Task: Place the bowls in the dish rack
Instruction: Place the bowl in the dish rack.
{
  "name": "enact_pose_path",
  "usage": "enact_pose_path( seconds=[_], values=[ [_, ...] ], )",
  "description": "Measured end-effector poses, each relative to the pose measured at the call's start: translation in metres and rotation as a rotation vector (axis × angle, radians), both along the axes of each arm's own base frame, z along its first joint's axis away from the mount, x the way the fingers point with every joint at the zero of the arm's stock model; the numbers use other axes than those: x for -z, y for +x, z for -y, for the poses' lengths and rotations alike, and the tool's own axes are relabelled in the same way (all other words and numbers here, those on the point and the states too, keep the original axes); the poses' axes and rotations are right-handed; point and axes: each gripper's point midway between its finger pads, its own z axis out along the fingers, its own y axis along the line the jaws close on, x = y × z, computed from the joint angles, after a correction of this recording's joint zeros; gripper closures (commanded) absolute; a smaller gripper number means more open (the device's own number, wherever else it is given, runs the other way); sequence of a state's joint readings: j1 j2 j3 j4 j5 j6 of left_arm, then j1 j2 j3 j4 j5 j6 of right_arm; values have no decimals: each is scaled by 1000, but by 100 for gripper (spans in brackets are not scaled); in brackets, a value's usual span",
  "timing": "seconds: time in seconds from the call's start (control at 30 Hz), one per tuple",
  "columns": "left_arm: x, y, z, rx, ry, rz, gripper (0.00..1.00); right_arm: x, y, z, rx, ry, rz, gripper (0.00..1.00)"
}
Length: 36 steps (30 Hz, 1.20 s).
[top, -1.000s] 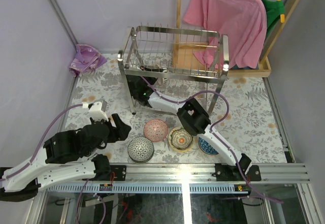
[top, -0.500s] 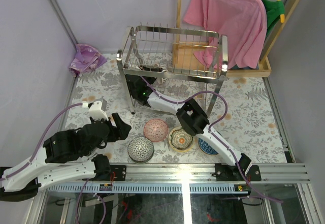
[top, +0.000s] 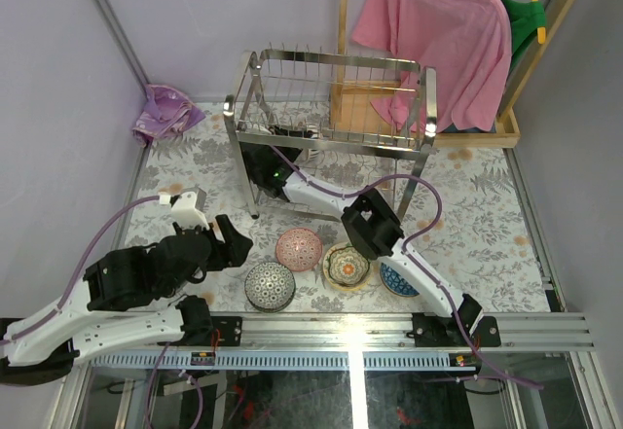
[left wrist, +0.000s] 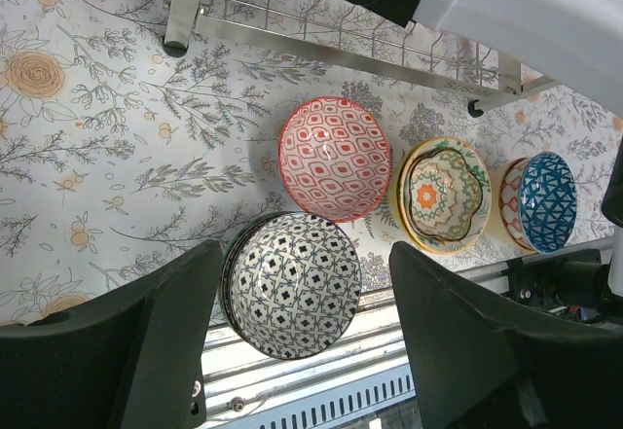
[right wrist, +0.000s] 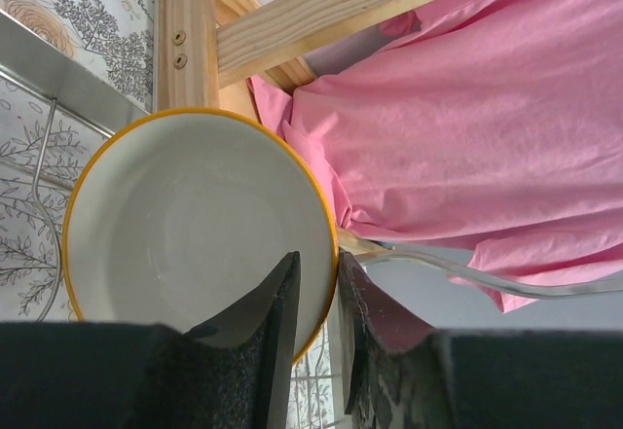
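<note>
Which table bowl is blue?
The blue bowl, rightmost of four, blue triangles inside; the others are the pink bowl, black-and-white bowl and yellow-rimmed bowl.

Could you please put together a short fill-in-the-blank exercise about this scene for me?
1. The left end effector hovers above the floral tabletop with its jaws ___.
2. The right end effector straddles the edge of a plain white bowl whose rim is ___.
3. The round patterned bowl at the right end of the tabletop row is ___ inside.
4. Behind the two-tier steel wire dish rack, the big T-shirt on the wooden stand is ___.

Missing words: open, yellow, blue, pink.
</note>
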<state>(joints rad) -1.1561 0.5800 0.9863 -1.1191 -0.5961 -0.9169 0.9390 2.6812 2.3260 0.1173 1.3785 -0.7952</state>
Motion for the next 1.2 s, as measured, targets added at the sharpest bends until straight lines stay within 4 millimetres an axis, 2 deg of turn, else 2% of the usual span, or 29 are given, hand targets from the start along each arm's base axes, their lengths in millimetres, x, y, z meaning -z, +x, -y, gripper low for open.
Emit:
enact_pose_path(
  seconds=[0.33,0.53,1.2],
  values=[
    [3,1,2,0,17,-8,30,1,-5,1,-31,17,-43,79],
    [6,2,5,0,38,-17,30,0,-6,0,-47,22,-59,87],
    [8,3,6,0,49,-22,30,2,-3,-10,-54,4,-46,83]
  ],
)
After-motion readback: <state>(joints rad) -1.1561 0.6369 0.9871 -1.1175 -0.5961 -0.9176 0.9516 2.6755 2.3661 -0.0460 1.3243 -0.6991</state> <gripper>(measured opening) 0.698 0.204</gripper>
